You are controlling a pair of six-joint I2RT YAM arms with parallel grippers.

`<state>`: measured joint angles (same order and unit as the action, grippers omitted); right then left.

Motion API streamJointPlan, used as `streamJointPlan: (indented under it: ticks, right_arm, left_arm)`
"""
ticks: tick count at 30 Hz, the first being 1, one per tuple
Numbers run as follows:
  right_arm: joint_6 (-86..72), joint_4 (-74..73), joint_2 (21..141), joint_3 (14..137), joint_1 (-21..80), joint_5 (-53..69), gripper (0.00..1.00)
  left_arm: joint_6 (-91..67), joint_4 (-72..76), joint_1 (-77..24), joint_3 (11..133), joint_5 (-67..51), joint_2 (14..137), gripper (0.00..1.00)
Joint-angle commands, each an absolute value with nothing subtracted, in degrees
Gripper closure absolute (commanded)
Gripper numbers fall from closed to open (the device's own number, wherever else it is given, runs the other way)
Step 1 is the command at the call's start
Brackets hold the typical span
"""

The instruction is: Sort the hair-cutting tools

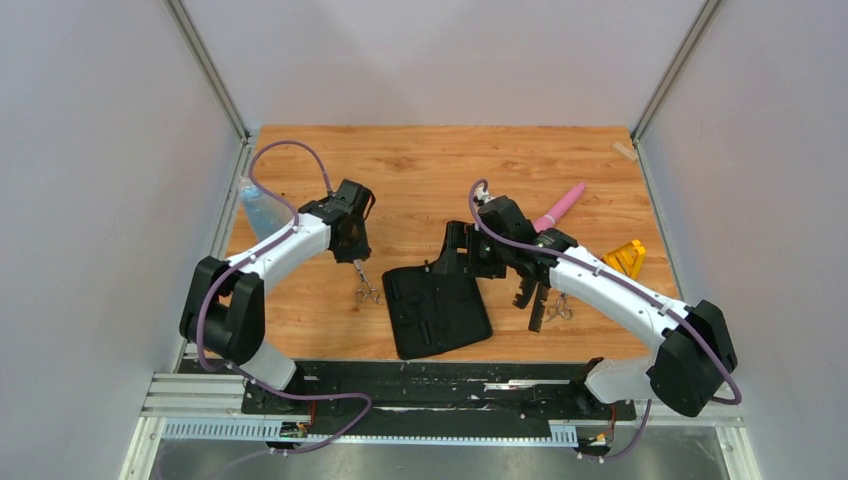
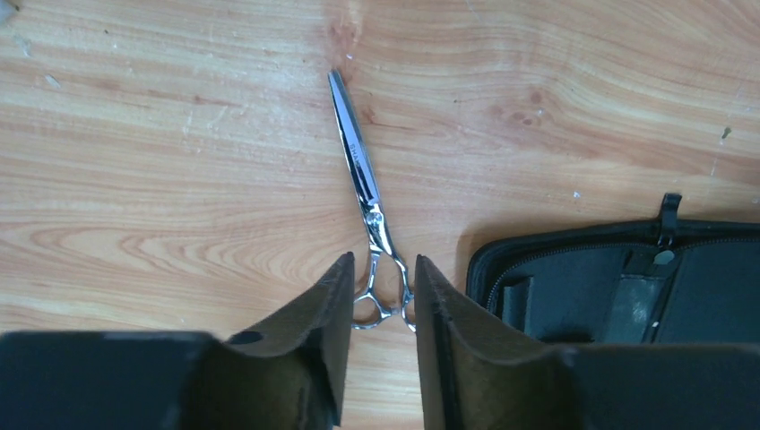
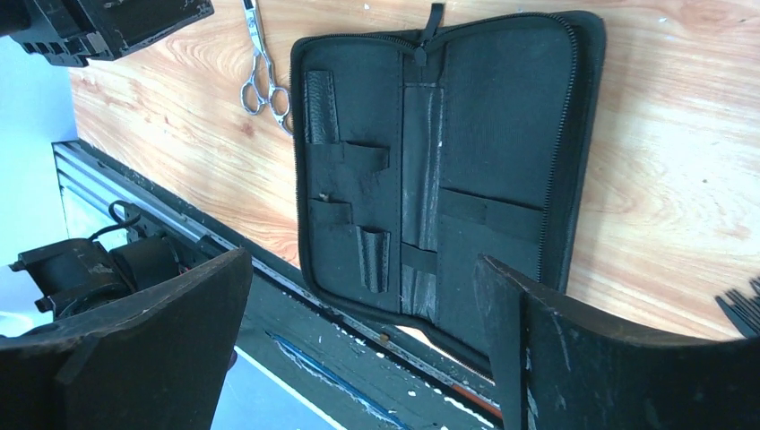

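One pair of silver scissors [image 2: 362,170] lies flat on the wood, its ring handles between the tips of my left gripper [image 2: 384,262]. The jaws stand a little apart and nothing is lifted. From above, these scissors [image 1: 365,290] sit just left of the open black case [image 1: 437,310], under the left gripper [image 1: 356,258]. My right gripper [image 3: 363,260] hangs wide open and empty over the far end of the case [image 3: 502,107], at the case's far edge [image 1: 462,262] in the top view. A second pair of scissors [image 1: 560,308] and a black comb [image 1: 537,312] lie under the right forearm. The comb's teeth [image 3: 742,309] show at the frame edge.
A pink tapered tool [image 1: 560,205] lies behind the right arm and a yellow object [image 1: 625,258] to its right. A translucent blue bottle [image 1: 258,210] lies at the table's left edge. The black base rail [image 1: 440,385] runs along the near edge.
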<state>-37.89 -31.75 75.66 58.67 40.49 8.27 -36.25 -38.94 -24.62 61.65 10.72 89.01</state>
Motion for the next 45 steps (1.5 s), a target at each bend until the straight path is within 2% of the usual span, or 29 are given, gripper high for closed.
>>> streamJointPlan:
  ticks: [1, 2, 4, 6, 20, 29, 40, 45]
  right_arm:
    - [-38.81, -27.78, 77.17, 59.31, 41.64, 9.2, 0.04]
    - [-38.84, -27.84, 77.14, 59.08, 41.69, 9.01, 0.04]
    - [-38.85, -27.78, 76.98, 58.57, 41.75, 8.55, 0.04]
    - [-38.59, -27.86, 76.78, 58.14, 41.75, 8.14, 0.04]
    - [-37.1, -27.84, 77.4, 56.8, 41.74, 6.97, 0.03]
    - [-36.54, -27.82, 77.32, 55.86, 41.72, 6.68, 0.03]
    - [-35.07, -27.79, 77.26, 55.66, 41.73, 7.62, 0.03]
    - [-34.86, -27.75, 77.9, 56.03, 41.79, 8.45, 0.03]
  left_arm:
    - [-38.37, -39.98, -24.79, 61.75, 10.68, 89.17, 0.49]
    - [-38.75, -39.68, -24.79, 61.01, 10.48, 89.32, 0.39]
    - [-39.07, -39.33, -24.79, 60.16, 9.78, 89.82, 0.35]
    - [-39.38, -39.15, -24.79, 59.64, 9.22, 90.6, 0.34]
    - [-39.84, -36.97, -24.83, 60.5, 8.93, 98.06, 0.4]
    - [-44.3, -36.18, -24.79, 60.17, 11.79, 100.9, 0.51]
    - [-47.1, -33.88, -23.29, 60.52, 12.27, 104.2, 0.52]
    - [-47.11, -34.11, -23.25, 61.05, 11.6, 104.99, 0.59]
